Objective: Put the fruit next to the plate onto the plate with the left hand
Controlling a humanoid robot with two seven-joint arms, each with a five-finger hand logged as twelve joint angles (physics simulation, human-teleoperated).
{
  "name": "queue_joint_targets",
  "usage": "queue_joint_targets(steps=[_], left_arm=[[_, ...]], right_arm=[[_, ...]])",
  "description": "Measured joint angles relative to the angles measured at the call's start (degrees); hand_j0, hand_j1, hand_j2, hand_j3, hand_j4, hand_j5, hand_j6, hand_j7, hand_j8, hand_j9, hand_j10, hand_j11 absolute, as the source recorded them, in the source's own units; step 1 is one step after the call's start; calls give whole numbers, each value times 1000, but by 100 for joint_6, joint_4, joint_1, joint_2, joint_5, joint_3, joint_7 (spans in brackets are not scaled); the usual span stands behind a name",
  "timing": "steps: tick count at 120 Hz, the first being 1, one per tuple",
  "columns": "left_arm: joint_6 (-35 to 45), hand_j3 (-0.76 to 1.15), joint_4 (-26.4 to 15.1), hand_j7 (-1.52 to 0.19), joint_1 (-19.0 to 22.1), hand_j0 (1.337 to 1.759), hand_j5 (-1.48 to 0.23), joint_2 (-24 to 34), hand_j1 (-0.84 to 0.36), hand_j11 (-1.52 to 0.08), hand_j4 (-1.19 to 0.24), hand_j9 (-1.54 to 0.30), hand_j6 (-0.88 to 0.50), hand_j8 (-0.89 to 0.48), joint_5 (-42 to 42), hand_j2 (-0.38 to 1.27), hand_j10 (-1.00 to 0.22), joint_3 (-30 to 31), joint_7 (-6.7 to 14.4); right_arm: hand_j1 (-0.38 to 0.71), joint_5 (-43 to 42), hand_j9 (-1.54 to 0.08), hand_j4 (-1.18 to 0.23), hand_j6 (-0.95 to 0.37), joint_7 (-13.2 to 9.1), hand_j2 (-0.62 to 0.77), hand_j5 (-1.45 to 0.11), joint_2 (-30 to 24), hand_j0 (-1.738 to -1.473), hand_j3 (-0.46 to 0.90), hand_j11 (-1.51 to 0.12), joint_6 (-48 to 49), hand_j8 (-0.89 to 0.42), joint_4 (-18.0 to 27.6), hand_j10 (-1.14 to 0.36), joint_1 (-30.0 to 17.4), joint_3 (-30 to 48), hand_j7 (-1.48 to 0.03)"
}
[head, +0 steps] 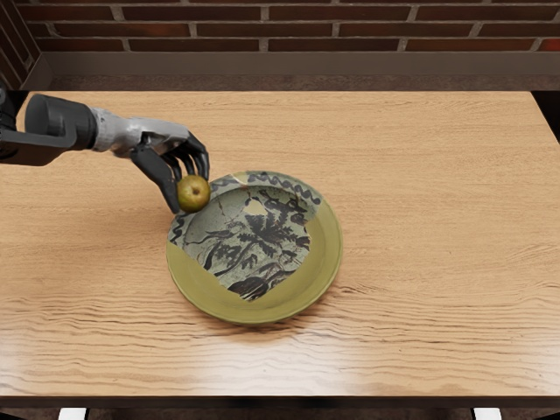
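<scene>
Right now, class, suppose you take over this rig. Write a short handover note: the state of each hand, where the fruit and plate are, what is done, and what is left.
Left hand: shut on the small round yellow-green fruit; its arm comes in from the picture's left.
Right hand: not in view.
Fruit: held at the upper-left rim of the round olive-green plate with the dark patterned centre, which sits on the wooden table. I cannot tell whether it touches the rim.
Done: fruit grasped, at the plate's edge.
Left: probably move it further over the plate, set it down, open the hand.
</scene>
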Motion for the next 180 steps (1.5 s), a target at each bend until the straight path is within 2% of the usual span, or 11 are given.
queue_joint_targets(steps=[23,30,54,55,92,120,150,180], left_arm=[[2,0,-279,-916,-64,1658,-923,-185,-341,-914,-681,-913,-508,-537,-40,660,-691,7,177],[0,0,-319,-919,-65,1658,-929,-348,-339,-917,-679,-915,-486,-510,-66,652,-690,11,230],[1,0,-362,-918,-119,1657,-926,-749,-342,-915,-675,-914,-488,-526,-70,643,-691,47,373],[1,0,-362,-917,-119,1658,-926,-756,-333,-913,-675,-912,-485,-522,-70,574,-692,48,377],[3,0,-385,-876,-98,1658,-881,-852,-316,-873,-651,-872,-497,-535,-66,516,-661,73,497],[6,0,-362,-659,-68,1658,-660,-905,-207,-658,-501,-658,-443,-460,-66,242,-503,68,528],[6,0,-350,-457,-74,1658,-457,-865,-56,-457,-350,-457,-333,-338,-112,113,-351,44,531],[6,0,-343,-190,-49,1658,-190,-431,180,-189,-146,-189,-142,-143,-1398,42,-146,48,531]], right_arm=[[-320,0,-31,-24,-25,-1,-5,-31,0,-1658,0,-31,0,-24,0,-24,0,0,-31],[-320,0,-31,-24,-24,0,-5,-31,0,-1658,0,-31,0,-24,0,-24,0,0,-31],[-320,0,-31,-24,-24,0,-5,-31,0,-1658,0,-31,0,-24,0,-24,0,0,-31],[-320,0,-31,-24,-24,0,-5,-31,0,-1658,0,-31,0,-24,0,-24,0,0,-31],[-320,0,-31,-24,-25,-2,-5,-31,0,-1658,0,-31,0,-24,0,-24,0,0,-31],[-320,0,-32,-25,-25,0,-5,-32,0,-1658,0,-32,0,-25,0,-24,0,0,-32],[-320,0,-31,-25,-25,0,-5,-31,0,-1658,0,-31,0,-25,0,-24,0,0,-31],[-320,0,-32,-25,-25,0,-5,-32,0,-1658,0,-32,0,-25,0,-24,0,0,-32]])
